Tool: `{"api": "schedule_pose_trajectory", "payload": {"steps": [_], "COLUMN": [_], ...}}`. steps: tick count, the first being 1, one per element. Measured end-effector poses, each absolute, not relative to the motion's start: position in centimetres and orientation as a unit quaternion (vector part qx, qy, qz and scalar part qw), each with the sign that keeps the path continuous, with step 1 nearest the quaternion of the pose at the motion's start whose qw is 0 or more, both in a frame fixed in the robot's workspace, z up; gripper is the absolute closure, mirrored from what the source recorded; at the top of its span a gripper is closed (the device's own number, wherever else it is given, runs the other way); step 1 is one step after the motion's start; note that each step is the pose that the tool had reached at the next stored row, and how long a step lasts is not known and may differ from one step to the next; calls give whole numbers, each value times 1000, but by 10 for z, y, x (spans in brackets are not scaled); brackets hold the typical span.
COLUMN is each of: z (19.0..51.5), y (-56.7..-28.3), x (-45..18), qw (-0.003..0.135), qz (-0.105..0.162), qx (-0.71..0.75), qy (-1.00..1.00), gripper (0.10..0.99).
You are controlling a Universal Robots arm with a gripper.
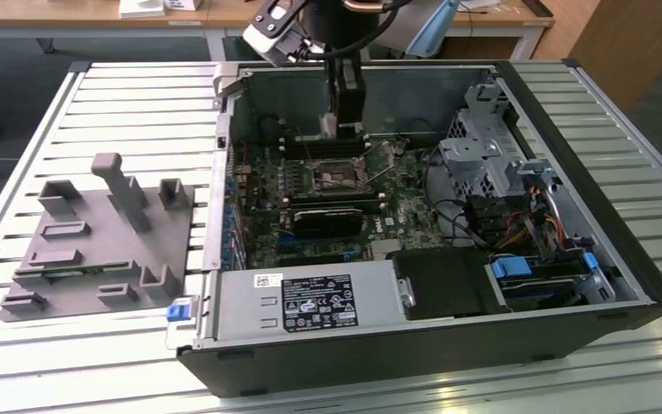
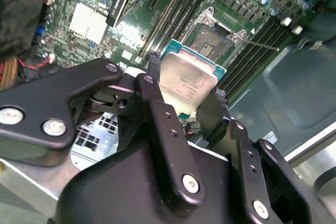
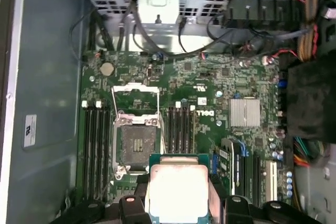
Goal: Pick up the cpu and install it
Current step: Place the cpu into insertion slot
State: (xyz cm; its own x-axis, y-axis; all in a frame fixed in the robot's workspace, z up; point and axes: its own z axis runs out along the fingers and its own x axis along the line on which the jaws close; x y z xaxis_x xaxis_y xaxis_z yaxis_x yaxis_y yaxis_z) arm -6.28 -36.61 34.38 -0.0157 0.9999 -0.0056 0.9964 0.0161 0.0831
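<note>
The cpu [image 2: 188,80] is off the table and in the grip of the pincer [image 2: 186,85], whose two black fingers are closed on its opposite edges, with the silvery metal lid facing the cameras in both wrist views. In the first wrist view the chip [image 3: 178,192] hangs just short of the cpu socket [image 3: 135,142], which lies bare with its retention frame [image 3: 135,98] swung open and banks of memory slots [image 3: 94,140] on either side. Beyond these spreads the green motherboard [image 3: 210,82] with a small finned heatsink [image 3: 244,113]. In the exterior view the arm reaches down into the open computer case [image 1: 641,259], with the pincer [image 1: 343,125] above the socket [image 1: 337,177]. Farther off, on the slatted table [image 1: 135,103], stands the grey plastic fixture [image 1: 101,241]. By my judgement the pick-up is done and the carry to the socket is in hand. Seating the chip would call for centring it over the socket, squaring its edges, laying it flat and lowering it gently, since a skewed drop could harm the contacts.
</note>
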Motion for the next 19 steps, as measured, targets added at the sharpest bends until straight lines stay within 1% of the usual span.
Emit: {"api": "schedule_pose_trajectory", "payload": {"steps": [19], "z": [327], "y": [-356], "x": [-62], "qw": [30], "qz": [29], "qx": [693], "qy": [720], "gripper": [553]}}
